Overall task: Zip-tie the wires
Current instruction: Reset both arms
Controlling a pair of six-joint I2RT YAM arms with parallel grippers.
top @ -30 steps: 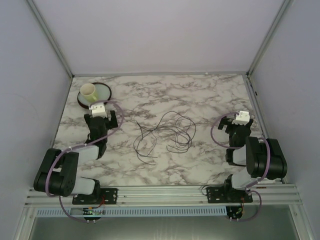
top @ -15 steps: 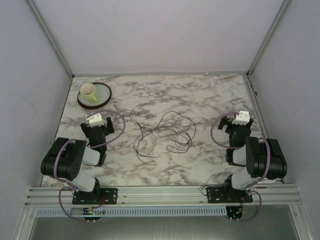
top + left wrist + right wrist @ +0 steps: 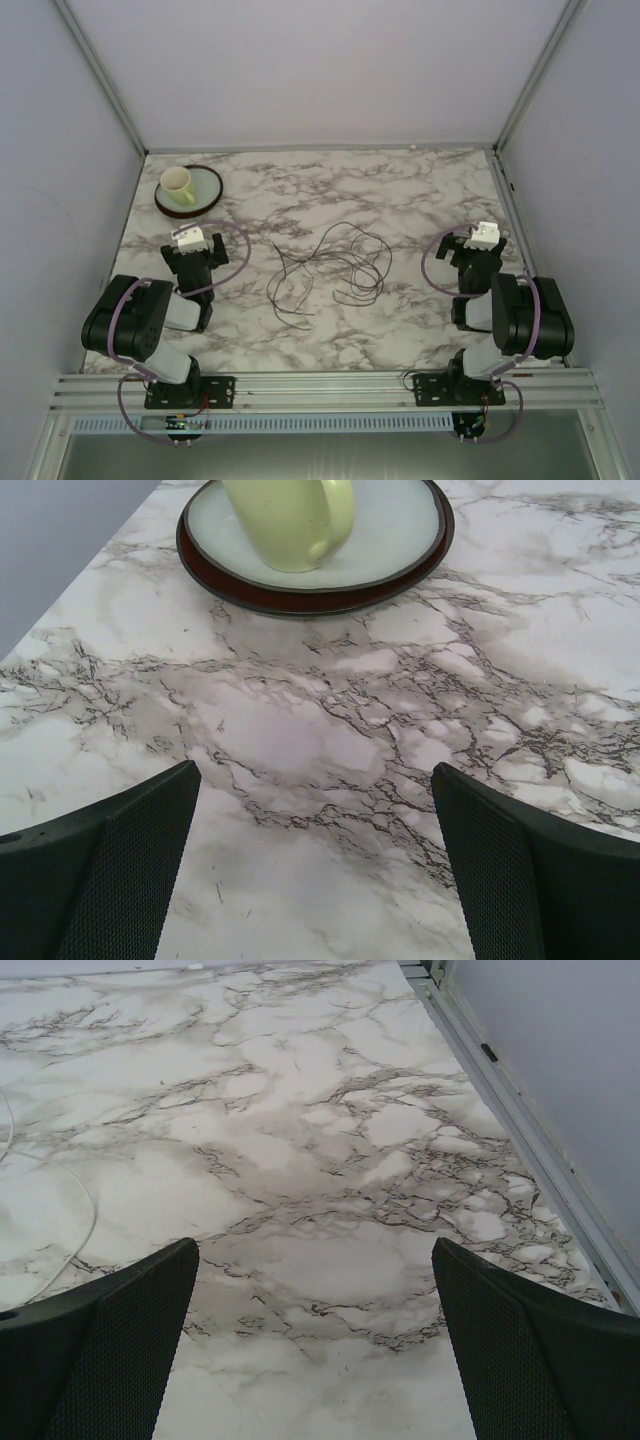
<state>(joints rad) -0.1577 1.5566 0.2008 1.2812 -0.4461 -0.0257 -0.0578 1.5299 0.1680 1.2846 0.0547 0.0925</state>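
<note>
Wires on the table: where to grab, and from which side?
Take the wires at the cluster on the right, where several loops overlap, coming straight down from above. They lie flat and loose on the table; lone strands look too thin to pinch.

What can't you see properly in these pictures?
- Top view: the wires are too thin to count or untangle by eye.
- Right wrist view: only one faint loop shows, cut off by the left edge.
- Left wrist view: the top of the cup is cut off by the upper edge.
- No zip tie can be made out in any view.
</note>
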